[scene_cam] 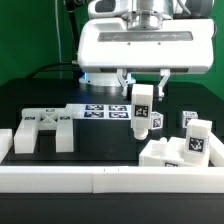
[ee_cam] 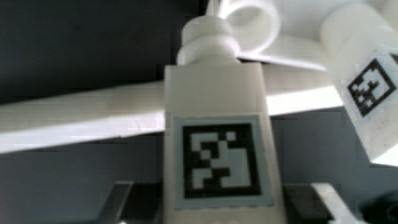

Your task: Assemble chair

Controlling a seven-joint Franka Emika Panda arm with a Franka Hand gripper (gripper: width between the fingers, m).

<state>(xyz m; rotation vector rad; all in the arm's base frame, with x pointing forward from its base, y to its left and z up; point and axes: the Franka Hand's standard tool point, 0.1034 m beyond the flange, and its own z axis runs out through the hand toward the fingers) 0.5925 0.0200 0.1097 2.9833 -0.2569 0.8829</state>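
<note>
My gripper [scene_cam: 143,90] hangs over the middle of the black table, shut on a white chair leg block [scene_cam: 143,112]. The block stands upright, off the surface, with black-and-white tags on its side. In the wrist view the leg block [ee_cam: 217,130] fills the middle, with a tag facing the camera and a rounded peg at its far end. My gripper [ee_cam: 221,212] flanks its near end, one finger on each side. A notched white chair frame [scene_cam: 45,130] lies flat at the exterior view's left. More white chair parts [scene_cam: 188,145] stand at the exterior view's right, close to the held block.
The marker board [scene_cam: 102,110] lies flat behind the held block, in the middle of the table. A long low white border rail [scene_cam: 100,180] runs along the front edge. In the wrist view another tagged white part [ee_cam: 365,85] lies just past the block.
</note>
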